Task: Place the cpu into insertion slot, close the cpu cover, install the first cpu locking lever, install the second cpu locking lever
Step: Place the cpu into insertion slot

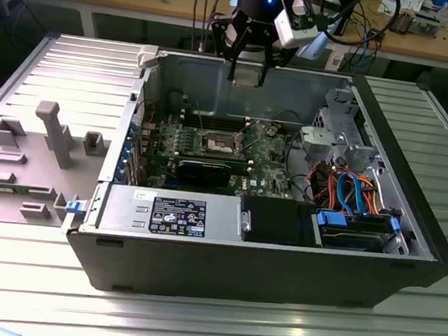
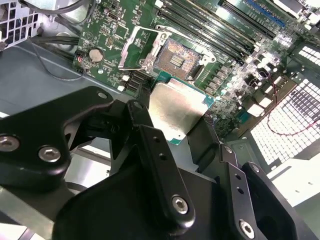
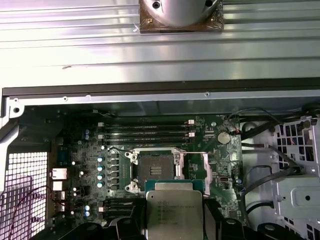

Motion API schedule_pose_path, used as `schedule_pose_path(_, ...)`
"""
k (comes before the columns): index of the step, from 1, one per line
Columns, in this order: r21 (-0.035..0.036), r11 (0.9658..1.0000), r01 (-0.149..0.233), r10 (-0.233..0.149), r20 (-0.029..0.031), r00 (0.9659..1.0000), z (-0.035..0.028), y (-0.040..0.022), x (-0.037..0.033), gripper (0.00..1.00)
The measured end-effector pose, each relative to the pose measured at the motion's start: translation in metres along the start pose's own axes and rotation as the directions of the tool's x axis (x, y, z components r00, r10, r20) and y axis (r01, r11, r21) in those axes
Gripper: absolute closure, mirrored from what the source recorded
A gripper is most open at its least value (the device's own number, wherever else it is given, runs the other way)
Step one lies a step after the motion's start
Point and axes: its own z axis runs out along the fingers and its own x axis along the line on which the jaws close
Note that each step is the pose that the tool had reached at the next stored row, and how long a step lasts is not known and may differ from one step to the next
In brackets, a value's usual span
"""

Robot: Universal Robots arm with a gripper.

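Above insertion slot [image 3: 156, 169], seemingly: held cpu [image 3: 173, 212]

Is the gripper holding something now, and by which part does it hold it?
The gripper holds the cpu by two opposite edges; the insertion slot stands empty.

An open computer case [image 1: 277, 278] lies on its side on a ribbed metal table [image 1: 193, 328]. Its green circuit board [image 1: 271, 152] is bared, with the insertion slot [image 1: 218, 142] near the board's middle and a labelled power supply [image 1: 173, 213] along the near wall. The gripper [image 1: 247, 81] hangs roughly above the slot, and the small pale square at its tip is probably the cpu [image 1: 248, 69], pinched between the fingers.
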Motion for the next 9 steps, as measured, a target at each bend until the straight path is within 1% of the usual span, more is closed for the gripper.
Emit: schedule_pose_path(9, 0.0001, 1.0, 0.0, 0.0, 0.0, 1.0, 0.0021, -0.0003, 0.0002, 0.45)
